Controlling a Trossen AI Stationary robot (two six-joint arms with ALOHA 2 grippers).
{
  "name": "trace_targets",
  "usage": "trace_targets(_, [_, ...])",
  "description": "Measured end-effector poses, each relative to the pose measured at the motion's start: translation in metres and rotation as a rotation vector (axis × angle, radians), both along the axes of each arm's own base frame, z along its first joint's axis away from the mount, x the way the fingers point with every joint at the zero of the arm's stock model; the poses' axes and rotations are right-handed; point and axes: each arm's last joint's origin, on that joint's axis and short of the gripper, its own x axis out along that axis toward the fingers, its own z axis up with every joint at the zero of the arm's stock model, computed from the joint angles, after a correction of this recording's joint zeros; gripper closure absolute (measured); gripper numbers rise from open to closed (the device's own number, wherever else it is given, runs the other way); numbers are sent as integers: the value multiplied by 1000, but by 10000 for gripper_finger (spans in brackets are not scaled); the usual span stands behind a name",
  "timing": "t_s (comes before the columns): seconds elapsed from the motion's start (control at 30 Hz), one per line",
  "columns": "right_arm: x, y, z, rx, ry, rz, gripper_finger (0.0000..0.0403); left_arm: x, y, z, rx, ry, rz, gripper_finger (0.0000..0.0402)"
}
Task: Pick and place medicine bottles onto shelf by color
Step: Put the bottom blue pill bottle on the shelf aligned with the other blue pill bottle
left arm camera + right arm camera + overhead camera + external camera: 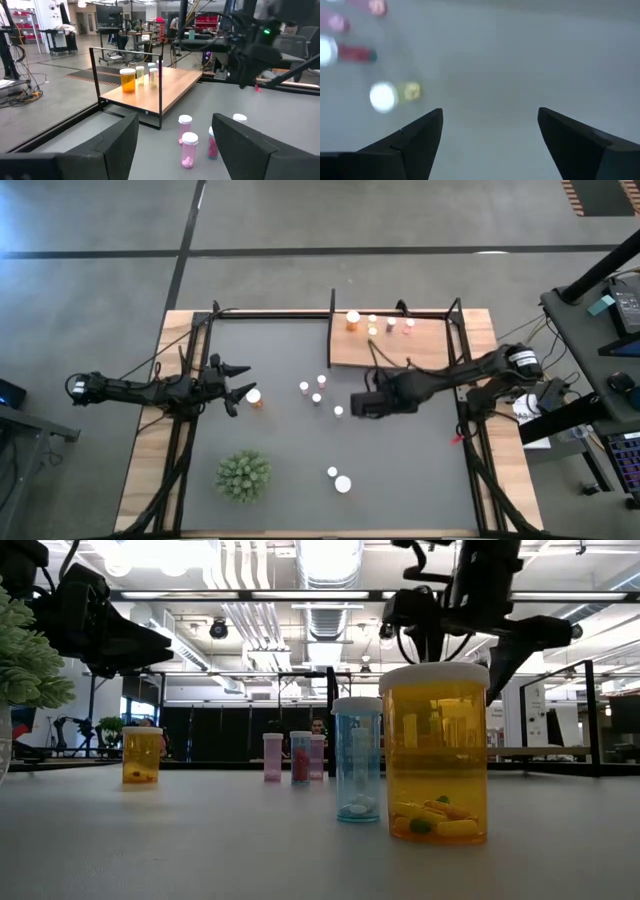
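Your left pincer [238, 380] hangs open beside the orange bottle [254, 397], held still well above the table. Loose bottles [317, 390] dot the table's middle. Your right pincer [360, 404], open and empty, hovers below the shelf [420, 348].

We see two thin, dark arms, almost black all over, each built from long parts joined by thicker round joints. The right arm [470, 370] has a pale ring with dark marks near its thick end, black cables hang beside it, and a small green light glows on its dark body. Each arm ends in two wide, flat, dark fingers [115, 145] with slanted tips, and the left gripper [235, 385] looks like a little black fork.
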Motion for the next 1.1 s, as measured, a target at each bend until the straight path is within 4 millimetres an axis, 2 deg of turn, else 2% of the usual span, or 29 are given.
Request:
trace_targets(0.23, [22, 21, -6, -1, -15, 53, 109, 0, 0, 0, 0, 0, 0, 164])
trace_targets(0.6, [65, 65, -15, -9, -8, 214, 151, 0, 0, 0, 0, 1, 0, 164])
trace_targets(0.9, [85, 108, -16, -6, -41, 320, 154, 0, 0, 0, 0, 0, 0, 164])
trace_targets(1.1, [98, 135, -17, -24, 11, 390, 154, 0, 0, 0, 0, 0, 0, 164])
